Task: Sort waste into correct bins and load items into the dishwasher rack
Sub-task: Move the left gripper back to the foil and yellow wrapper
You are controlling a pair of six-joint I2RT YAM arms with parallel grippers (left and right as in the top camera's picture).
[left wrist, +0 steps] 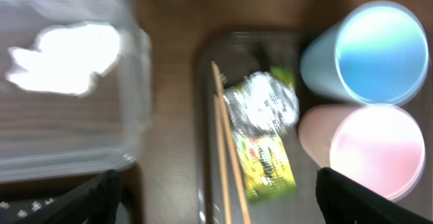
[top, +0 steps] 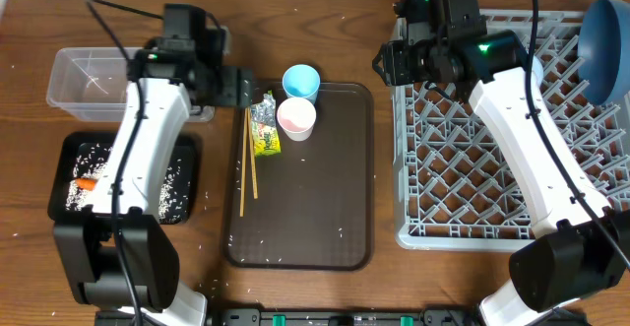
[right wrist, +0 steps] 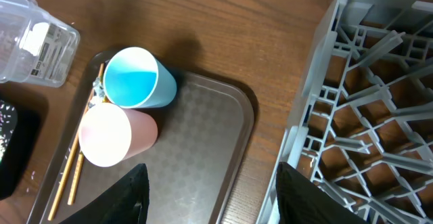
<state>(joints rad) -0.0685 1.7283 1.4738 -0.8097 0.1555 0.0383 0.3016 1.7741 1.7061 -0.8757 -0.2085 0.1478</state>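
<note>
The clear plastic box-shaped tub (top: 69, 97) sits just left of the left gripper (top: 240, 88). A bright white glare shows on it, I think, but it looks blurry in the wrist view. Further back from this gripper, under the forearm, is the shallow black tray (top: 59, 178). It has white rice grains (top: 172, 183) and an orange carrot (top: 86, 183) in it.

The left gripper's fingers (left wrist: 88, 200) are spread wide and hold nothing. Right under them, on the big dark brown serving tray (top: 325, 198), lie the thin wooden chopsticks (top: 246, 163). The yellow-green printed wrapper (top: 265, 131) lies beside them. A bit to the right stand the light blue cup (top: 301, 82) and the pink cup (top: 296, 118), close together.

The right gripper (top: 386, 66) hangs by the left edge of the big grey plastic dishwasher rack (top: 472, 168). Its fingers are apart and empty too. Both cups are to its left. The large dark blue bowl (top: 605, 40) stands on its edge in the rack, far to this gripper's right.
</note>
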